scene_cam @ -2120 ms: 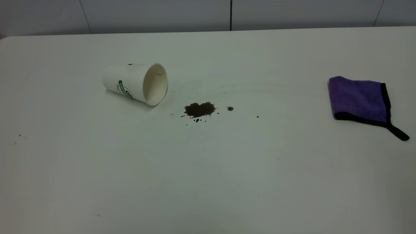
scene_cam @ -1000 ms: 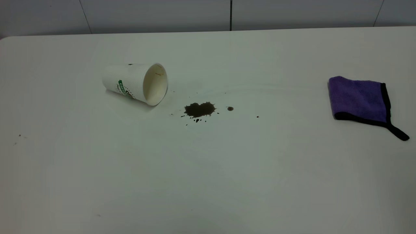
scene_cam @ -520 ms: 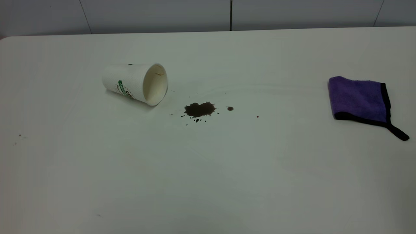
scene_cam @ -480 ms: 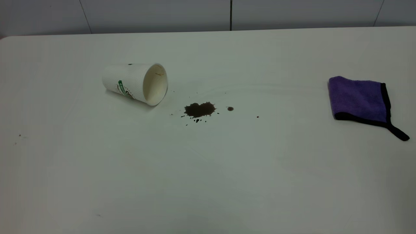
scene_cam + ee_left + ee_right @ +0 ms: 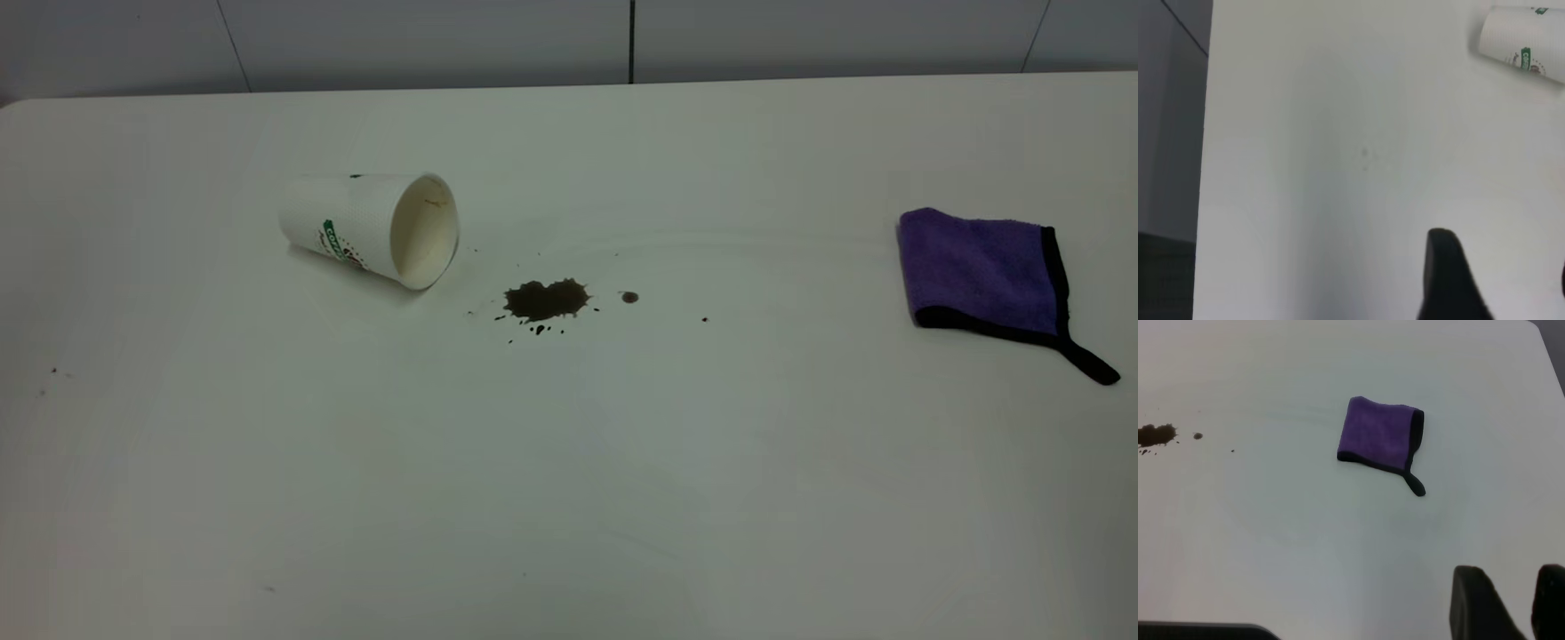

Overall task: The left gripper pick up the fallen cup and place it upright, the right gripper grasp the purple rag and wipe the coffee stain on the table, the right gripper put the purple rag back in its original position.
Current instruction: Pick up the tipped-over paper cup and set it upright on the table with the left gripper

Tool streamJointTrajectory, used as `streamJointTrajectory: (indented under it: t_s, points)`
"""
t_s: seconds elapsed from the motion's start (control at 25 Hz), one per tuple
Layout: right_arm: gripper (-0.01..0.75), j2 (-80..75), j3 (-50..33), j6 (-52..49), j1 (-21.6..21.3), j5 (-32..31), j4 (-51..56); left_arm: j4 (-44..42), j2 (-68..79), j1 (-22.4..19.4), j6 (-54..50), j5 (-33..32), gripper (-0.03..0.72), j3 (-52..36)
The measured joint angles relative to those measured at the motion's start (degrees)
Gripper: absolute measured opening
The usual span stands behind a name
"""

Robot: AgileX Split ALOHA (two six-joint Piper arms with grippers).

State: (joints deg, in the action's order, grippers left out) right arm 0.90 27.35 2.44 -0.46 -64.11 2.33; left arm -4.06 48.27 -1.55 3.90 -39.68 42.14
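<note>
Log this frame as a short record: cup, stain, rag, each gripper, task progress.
cup: on its side, mouth toward the stain
coffee stain: unwiped, on the table
purple rag: folded, lying flat, apart from the stain
left gripper: far from cup, holding nothing
right gripper: open, short of rag
progress: no step done

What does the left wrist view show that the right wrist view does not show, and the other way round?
Only the left wrist view shows the cup, lying on its side, and a finger of the left tool at the picture's edge, far from the cup. Only the right wrist view shows the purple rag lying flat, the coffee stain apart from it, and the right tool, not touching the rag. Both show the white table and a dark floor beyond its edge.
</note>
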Motion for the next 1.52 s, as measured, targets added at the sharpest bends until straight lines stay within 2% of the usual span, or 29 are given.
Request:
streamJointTrajectory:
  t_s: [0.16, 0.24, 0.4, 0.64, 0.8, 0.92, 1.24, 1.52]
  points:
    - [0.240, 0.00, 0.00, 0.00, 0.00, 0.00, 0.00, -0.35, 9.26, 4.08, 1.34, 5.60, 0.677, 2.08]
    - [0.240, 0.00, 0.00, 0.00, 0.00, 0.00, 0.00, -1.89, 14.02, 7.58, -0.85, 7.52, 0.712, 3.12]
    - [0.240, 0.00, 0.00, 0.00, 0.00, 0.00, 0.00, -11.02, 25.80, 15.64, -11.89, 9.27, 0.703, 5.62]
    - [0.240, 0.00, 0.00, 0.00, 0.00, 0.00, 0.00, -33.31, 43.83, 28.50, -35.93, 9.59, 0.683, 12.18]
    - [0.240, 0.00, 0.00, 0.00, 0.00, 0.00, 0.00, -45.74, 56.43, 35.57, -49.07, 7.40, 0.676, 18.45]
    - [0.240, 0.00, 0.00, 0.00, 0.00, 0.00, 0.00, -51.52, 65.62, 39.51, -53.56, 4.65, 0.675, 24.89]
    - [0.240, 0.00, 0.00, 0.00, 0.00, 0.00, 0.00, -54.40, 84.28, 40.99, -54.57, 1.37, 0.669, 40.59]
    - [0.240, 0.00, 0.00, 0.00, 0.00, 0.00, 0.00, -58.41, 94.64, 39.17, -54.39, 1.26, 0.662, 50.17]
